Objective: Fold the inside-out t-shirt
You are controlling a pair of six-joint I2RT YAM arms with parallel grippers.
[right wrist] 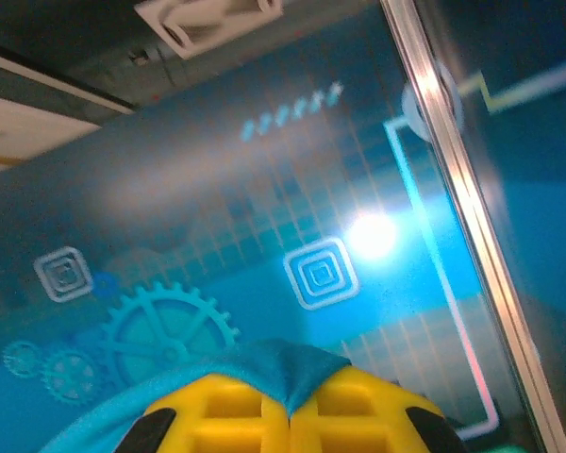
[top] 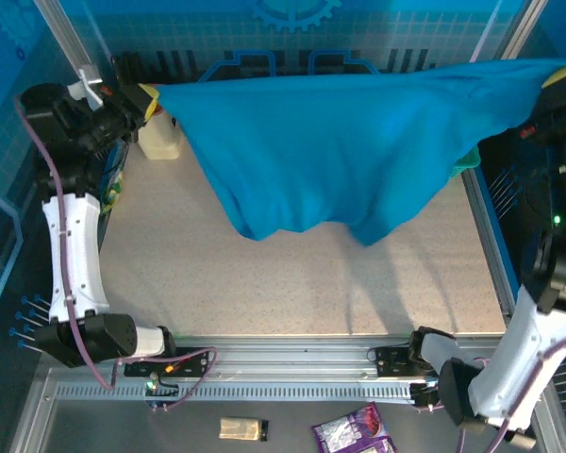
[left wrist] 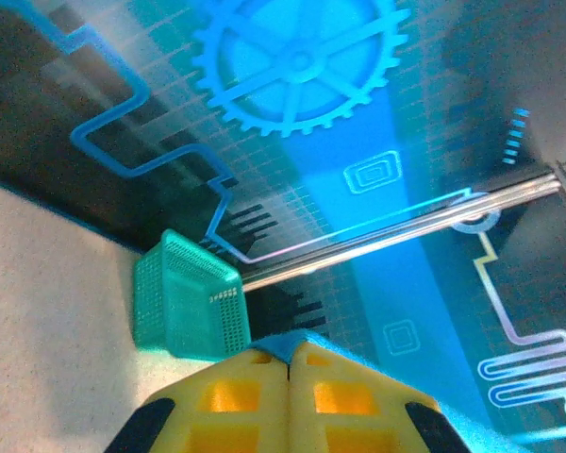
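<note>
Where pinched at its top corners, stretched wide: plain blue-teal cloth t-shirt [top: 340, 151], sagging below and between left end effector [top: 149, 98] and right end effector [top: 560, 81], above speckled beige table [top: 264, 283]. Each yellow finger pair clamped together on cloth edge. Lettering on purple packet [top: 352, 434], well in front of right end effector, too small to read.

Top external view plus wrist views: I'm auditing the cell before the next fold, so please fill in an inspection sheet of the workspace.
Surface: speckled table, shadowed under the cloth.
Job's things: t-shirt spread between both grippers, sagging midway.
Clutter: white bottle far left; mesh basket; packets by the arm bases.
Grippers: left gripper and right gripper, jaws shut on the t-shirt's edge.
Cables: purple cable along the left arm.
Surroundings: blue gear-print panels.
</note>
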